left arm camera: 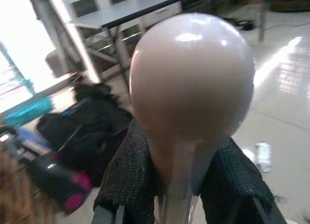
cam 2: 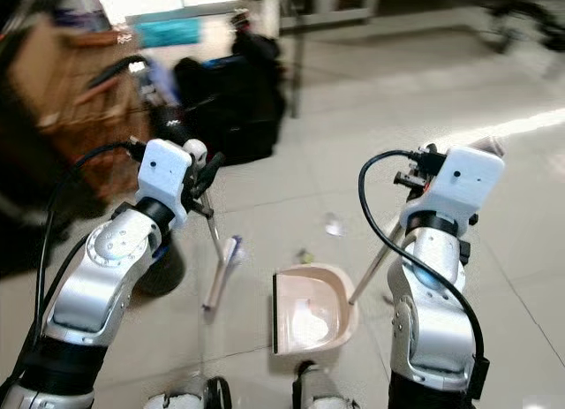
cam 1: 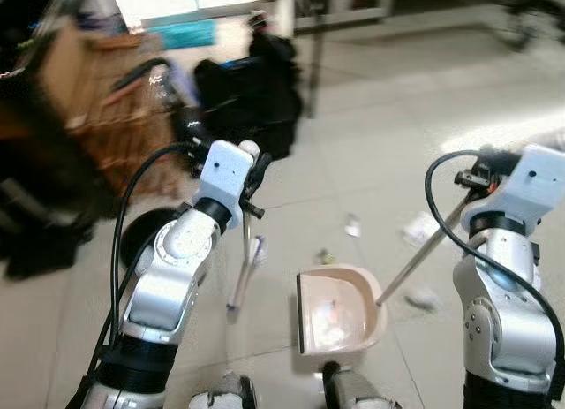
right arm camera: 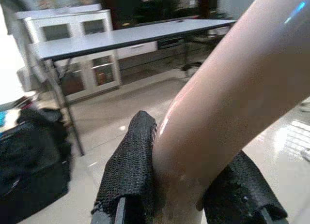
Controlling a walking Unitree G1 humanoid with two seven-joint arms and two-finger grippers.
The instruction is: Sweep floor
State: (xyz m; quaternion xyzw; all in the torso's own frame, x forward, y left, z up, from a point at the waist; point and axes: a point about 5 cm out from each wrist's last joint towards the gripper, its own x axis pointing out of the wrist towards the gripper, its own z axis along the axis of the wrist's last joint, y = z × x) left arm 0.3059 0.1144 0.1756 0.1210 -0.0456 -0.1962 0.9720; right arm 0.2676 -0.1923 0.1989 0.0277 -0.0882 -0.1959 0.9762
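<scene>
Gripping the round-topped broom (cam 1: 244,250) handle at centre-left of the frame, the left gripper (left arm camera: 186,185) has its fingers clenched on it; the bristles meet the floor (cam 1: 388,117); the pink dustpan (cam 1: 340,310) sits at lower centre, scraps inside; at right, the right gripper (right arm camera: 186,190) clasps the dustpan's handle (cam 1: 422,253); litter (cam 1: 353,225) lies beyond.

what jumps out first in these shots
A pink dustpan sits on the tiled floor between the two arms, some debris in it, its long handle held by the right hand. The left hand grips a broom by its knobbed handle, while paper scraps lie beyond the pan.
</scene>
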